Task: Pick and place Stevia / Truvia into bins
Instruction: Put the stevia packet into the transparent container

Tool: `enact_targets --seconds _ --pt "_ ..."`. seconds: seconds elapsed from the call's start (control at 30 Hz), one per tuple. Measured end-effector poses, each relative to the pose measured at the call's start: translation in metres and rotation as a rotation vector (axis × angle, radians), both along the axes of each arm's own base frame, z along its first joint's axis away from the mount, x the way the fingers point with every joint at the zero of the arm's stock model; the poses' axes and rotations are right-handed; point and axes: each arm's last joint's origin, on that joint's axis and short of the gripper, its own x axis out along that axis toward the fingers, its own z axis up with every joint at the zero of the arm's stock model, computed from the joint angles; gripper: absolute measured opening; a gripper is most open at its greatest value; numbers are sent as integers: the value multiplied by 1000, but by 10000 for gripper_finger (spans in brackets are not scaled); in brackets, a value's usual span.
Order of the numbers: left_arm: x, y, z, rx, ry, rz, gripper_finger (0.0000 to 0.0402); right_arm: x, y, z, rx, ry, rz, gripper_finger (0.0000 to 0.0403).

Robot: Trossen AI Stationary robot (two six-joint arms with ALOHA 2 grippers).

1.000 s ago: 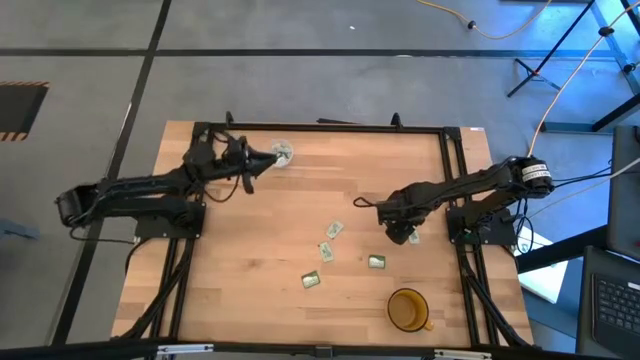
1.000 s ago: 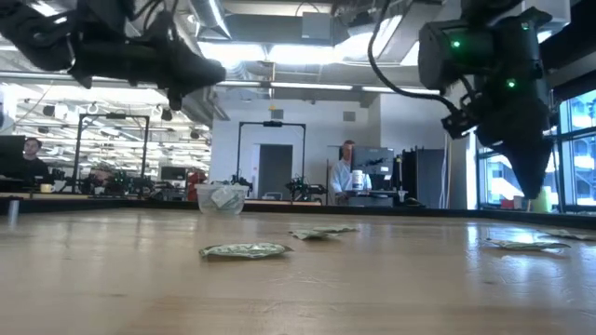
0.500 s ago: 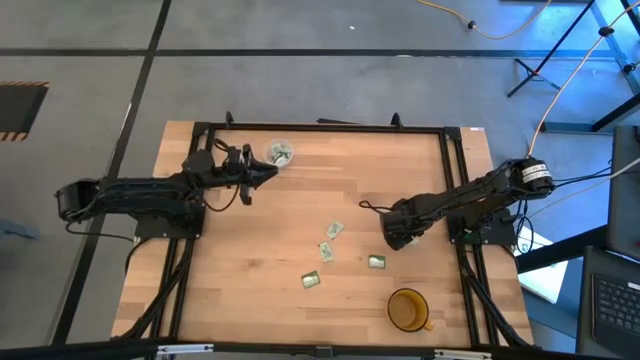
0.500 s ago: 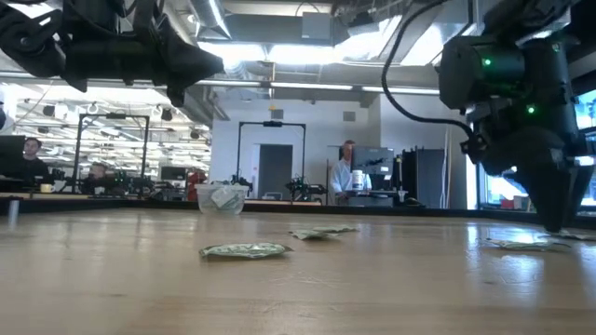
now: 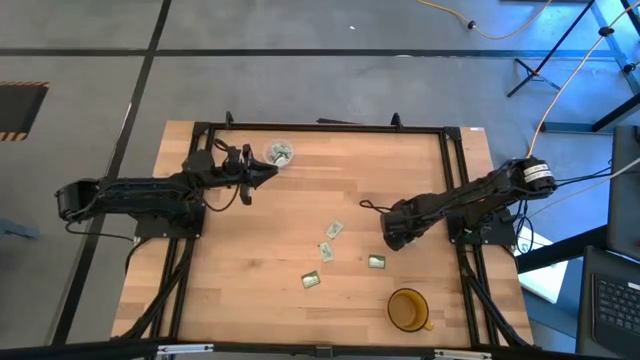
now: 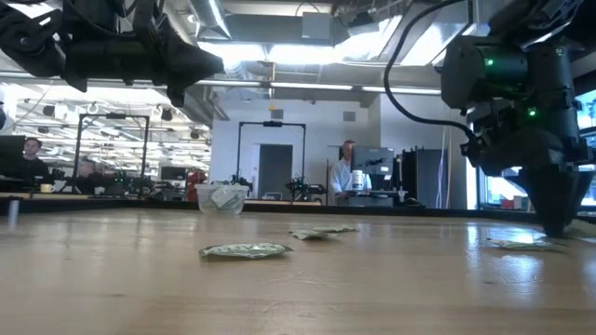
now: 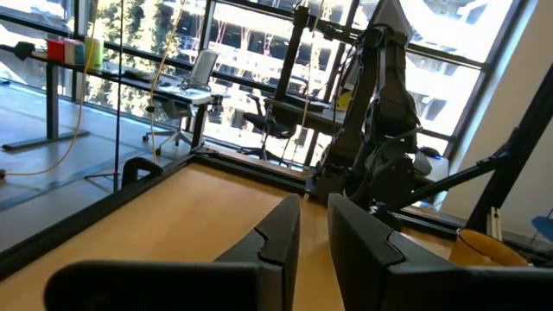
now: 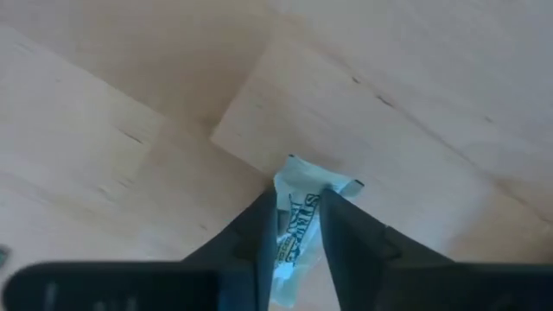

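Green-and-white Stevia sachets lie flat on the wood: two (image 5: 334,230) (image 5: 326,250) mid-table, one (image 5: 311,281) nearer, one (image 5: 377,262) below my right gripper. The small clear cup (image 5: 280,153) stands near the far edge with sachets inside; it shows in the low view too (image 6: 222,198). My right gripper (image 5: 389,240) is down at the table, closing on another sachet (image 8: 304,180). My left gripper (image 5: 272,175), shut and holding nothing, hovers just nearer than the cup, its fingers level (image 7: 313,212). My right gripper has a Stevia sachet between its two fingers (image 8: 263,216), coming from above and pointing down. The sachet's end (image 8: 315,183) sticks out past the fingertips and lies on the wood. In the low view the fingertips (image 6: 556,228) reach the table top.
An amber cup (image 5: 407,310) with a handle stands near the near edge, right of centre. Black rails (image 5: 320,127) frame the table's far and side edges. Bare wood lies between the two arms. People and desks show in the room beyond the table.
My right gripper has dropped to the table top and shifted slightly toward the near edge, and is still moving slowly. My left gripper has drawn back from over the clear cup toward the near edge and stays level.
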Motion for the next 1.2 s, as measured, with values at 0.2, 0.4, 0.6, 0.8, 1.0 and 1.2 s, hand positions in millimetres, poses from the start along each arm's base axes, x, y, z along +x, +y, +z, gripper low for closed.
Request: enact_targets --seconds 0.2,0.4,0.6,0.8,1.0,1.2 --pt "0 1 0 -2 0 18 60 5 -1 7 -51 11 52 53" --pt "3 -1 -3 27 23 23 61 27 -1 28 -86 -94 177 18" --pt "10 -9 -10 79 70 -32 67 59 -5 60 -153 -281 321 4" --pt "23 -20 -26 64 159 -67 82 94 -6 97 -226 -554 511 4" --pt "44 -35 -35 109 216 -145 107 119 -2 132 -295 -823 683 2" --pt "79 -49 -28 130 225 -236 141 132 5 152 -240 -1096 839 2"
